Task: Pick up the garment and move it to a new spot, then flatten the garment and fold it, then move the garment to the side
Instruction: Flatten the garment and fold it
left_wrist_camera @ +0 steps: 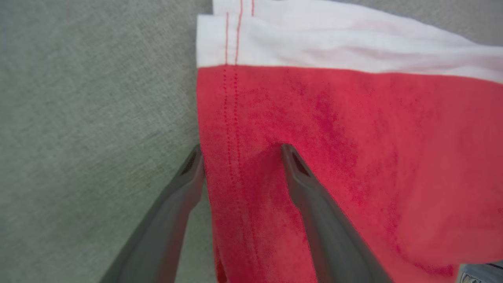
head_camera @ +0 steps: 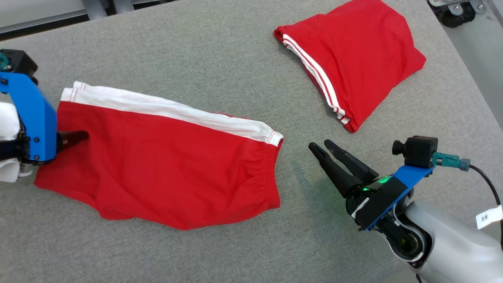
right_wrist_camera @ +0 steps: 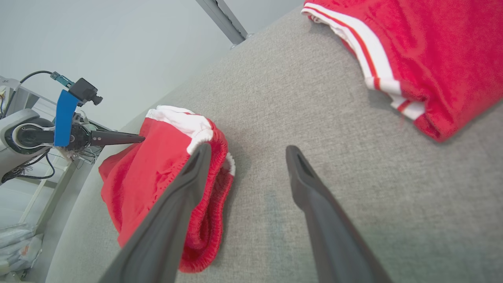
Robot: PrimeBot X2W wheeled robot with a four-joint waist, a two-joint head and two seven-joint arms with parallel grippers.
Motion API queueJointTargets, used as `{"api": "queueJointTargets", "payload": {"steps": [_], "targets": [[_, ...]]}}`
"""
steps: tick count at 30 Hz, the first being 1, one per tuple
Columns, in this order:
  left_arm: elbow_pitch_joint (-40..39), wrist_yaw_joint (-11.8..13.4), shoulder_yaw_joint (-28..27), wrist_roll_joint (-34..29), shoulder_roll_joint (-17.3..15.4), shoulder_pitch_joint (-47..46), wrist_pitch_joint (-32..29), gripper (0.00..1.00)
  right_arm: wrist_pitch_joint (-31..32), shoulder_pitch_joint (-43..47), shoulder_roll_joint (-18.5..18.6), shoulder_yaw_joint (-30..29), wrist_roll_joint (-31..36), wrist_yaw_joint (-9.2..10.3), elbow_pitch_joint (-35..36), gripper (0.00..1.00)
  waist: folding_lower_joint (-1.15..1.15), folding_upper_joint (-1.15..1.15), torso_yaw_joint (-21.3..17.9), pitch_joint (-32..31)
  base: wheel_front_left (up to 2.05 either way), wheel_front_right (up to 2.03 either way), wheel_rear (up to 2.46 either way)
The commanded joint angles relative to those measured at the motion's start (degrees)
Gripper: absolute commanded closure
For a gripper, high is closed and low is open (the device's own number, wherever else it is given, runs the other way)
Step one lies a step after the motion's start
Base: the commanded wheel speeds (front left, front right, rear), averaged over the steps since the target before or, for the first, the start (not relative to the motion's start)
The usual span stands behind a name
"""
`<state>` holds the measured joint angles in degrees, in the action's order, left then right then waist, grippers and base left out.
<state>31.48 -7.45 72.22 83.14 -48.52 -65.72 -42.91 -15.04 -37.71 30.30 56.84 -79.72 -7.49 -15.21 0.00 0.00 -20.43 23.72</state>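
Garment (head_camera: 165, 169) = red shorts w/ white band (head_camera: 177, 110), lying spread on grey surface (head_camera: 196, 51), left-centre of head view. Long axis runs approx 10 to 4 o'clock. Elastic waistband (head_camera: 275, 173) pts to 3, leg hem (left_wrist_camera: 212, 118) to 9, white band along the 12 o'clock edge. Left gripper (head_camera: 72, 138) is spread wide across the hem edge & holds nothing. Right gripper (head_camera: 321, 145) is also wide apart & empty, just beside waistband at 3 o'clock. 2nd folded red garment (head_camera: 353, 59) at 1 o'clock, well apart.

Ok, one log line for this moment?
shorts: laid out | left claw: open, astride leg hem | right claw: open, beside waistband | second red garment: folded, far right
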Motion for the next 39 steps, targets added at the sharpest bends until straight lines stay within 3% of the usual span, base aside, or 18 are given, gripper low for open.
{"api": "queueJointTargets", "payload": {"steps": [1, 4, 5, 6, 9, 10, 20, 30, 37, 38, 39], "targets": [[-0.20, -0.07, 0.41, 0.17, 0.75, 1.17, -0.78, 0.00, -0.16, 0.72, 0.07, -0.26, 0.39, -0.01, 0.08, 0.00, 0.00, 0.00, -0.20, -0.12, 0.00, 0.00, 0.00], [-0.69, -0.08, 0.54, 1.15, 1.65, 1.22, -2.80, 0.00, -0.16, 1.50, -0.11, -0.77, 0.70, -0.01, 0.03, 0.00, 0.00, 0.00, -0.60, -0.35, 0.00, 0.00, 0.00], [-0.71, -0.07, 0.62, 0.85, 1.73, 1.06, -3.42, 0.04, -0.16, 1.82, -0.16, -0.88, 0.76, -0.01, -0.01, 0.00, 0.00, 0.00, -0.65, -0.46, 0.00, 0.00, 0.00], [-0.58, -0.07, 0.72, 0.32, 1.73, 0.87, -3.90, 0.31, -0.16, 2.03, -0.21, -0.98, 0.86, -0.01, -0.06, 0.00, 0.00, 0.00, -0.68, -0.57, 0.00, 0.00, 0.00], [1.27, -0.07, 0.74, -1.32, 1.74, 0.67, -4.30, 0.79, -0.16, 2.42, -0.45, -1.17, 1.01, -0.01, -0.33, 0.00, 0.00, 0.00, -0.62, -1.10, 0.00, 0.00, 0.00], [1.97, -0.07, 0.72, -1.78, 1.85, 0.71, -4.02, 1.00, -0.16, 2.61, -0.54, -1.14, 0.99, -0.01, -0.46, 0.00, 0.00, 0.00, -0.55, -1.32, 0.00, 0.00, 0.00], [1.82, -0.07, 0.09, 1.21, 3.86, 4.45, -3.02, 1.00, -0.11, 3.89, 0.92, -0.12, 0.45, -0.01, -1.87, 0.00, 0.00, 0.00, 3.62, -7.47, 0.00, 0.00, 0.00], [-2.07, -0.07, 0.38, 4.03, 2.84, 10.34, -3.79, 1.00, 0.35, 6.14, 2.51, 1.54, -1.37, -0.01, -3.94, 0.00, 0.00, 0.00, 9.62, -14.38, 0.00, 0.00, 0.00], [-2.20, -0.07, 0.33, 4.50, 3.25, 14.89, -0.76, 1.00, 0.28, 6.60, 3.90, 1.29, -2.19, -0.01, -4.51, 0.00, 0.00, 0.00, 11.88, -16.00, 0.00, 0.00, 0.00], [-2.15, -0.07, 0.39, 4.58, 3.52, 15.64, -0.45, 0.75, 0.26, 6.57, 3.98, 1.25, -2.24, -0.01, -4.49, 0.00, 0.00, 0.00, 12.00, -16.10, 0.00, 0.00, 0.00], [-1.94, -0.07, 0.41, 4.23, 3.83, 16.05, 0.12, 0.33, 0.24, 6.58, 4.09, 1.24, -2.25, -0.01, -4.52, 0.00, 0.00, 0.00, 12.12, -16.26, 0.00, 0.00, 0.00]]}}
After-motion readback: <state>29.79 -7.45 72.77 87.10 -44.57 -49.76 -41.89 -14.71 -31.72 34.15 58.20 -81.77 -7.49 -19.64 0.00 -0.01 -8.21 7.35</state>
